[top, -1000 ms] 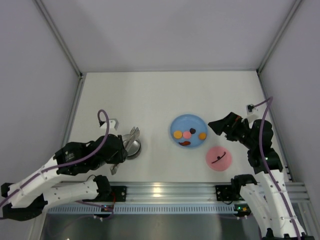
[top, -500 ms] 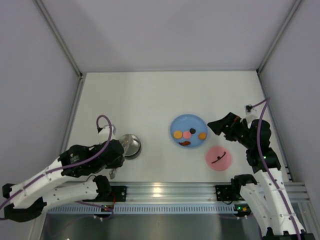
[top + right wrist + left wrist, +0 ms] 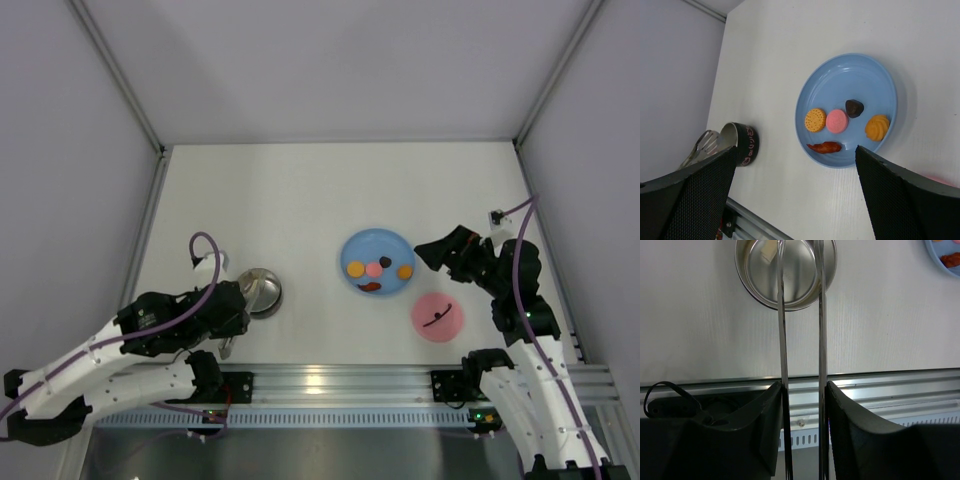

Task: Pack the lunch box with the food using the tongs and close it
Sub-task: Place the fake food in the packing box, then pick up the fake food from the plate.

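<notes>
Watching my left gripper (image 3: 804,385) grasp the tongs (image 3: 782,340), tips at the pot (image 3: 760,270), I see the right gripper (image 3: 796,149) spread wide near the plate (image 3: 880,85) of food (image 3: 836,121), lid (image 3: 437,316) beside it.

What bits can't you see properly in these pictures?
Left wrist view: the tips of the tongs run off the top edge, over the lunch box.
Top view: the left arm covers most of the tongs.
Right wrist view: a black finger hides nearly all the pink lid.
Left wrist view: the edge cuts off all but a corner of the blue plate.
Right wrist view: the lunch box's pink writing is too small to read.
</notes>
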Robot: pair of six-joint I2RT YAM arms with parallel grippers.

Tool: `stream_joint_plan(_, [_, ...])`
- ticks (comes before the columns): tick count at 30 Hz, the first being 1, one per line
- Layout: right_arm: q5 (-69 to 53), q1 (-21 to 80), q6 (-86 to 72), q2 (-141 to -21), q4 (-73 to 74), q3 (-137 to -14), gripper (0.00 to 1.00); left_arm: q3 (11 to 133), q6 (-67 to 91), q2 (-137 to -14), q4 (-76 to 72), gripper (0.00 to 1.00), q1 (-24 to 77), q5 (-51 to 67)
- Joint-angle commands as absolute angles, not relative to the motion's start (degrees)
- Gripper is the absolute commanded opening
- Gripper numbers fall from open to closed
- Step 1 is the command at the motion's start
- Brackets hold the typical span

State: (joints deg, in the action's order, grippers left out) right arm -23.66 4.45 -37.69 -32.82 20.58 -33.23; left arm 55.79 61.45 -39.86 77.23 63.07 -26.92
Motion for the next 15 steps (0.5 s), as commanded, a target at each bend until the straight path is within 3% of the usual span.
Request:
stream_joint_plan(1, [-24.3, 3.7, -37.9, -33.0, 16.5, -33.0, 1.00, 56.5, 61.8, -39.7, 81.1, 0.44, 63.3, -28.1])
stream_joint_plan(15, [-24.7, 3.8, -37.9, -32.8, 17.4, -33.6, 1.00, 72.4, 48.9, -56.3, 68.3, 0.44, 63.3, -27.6])
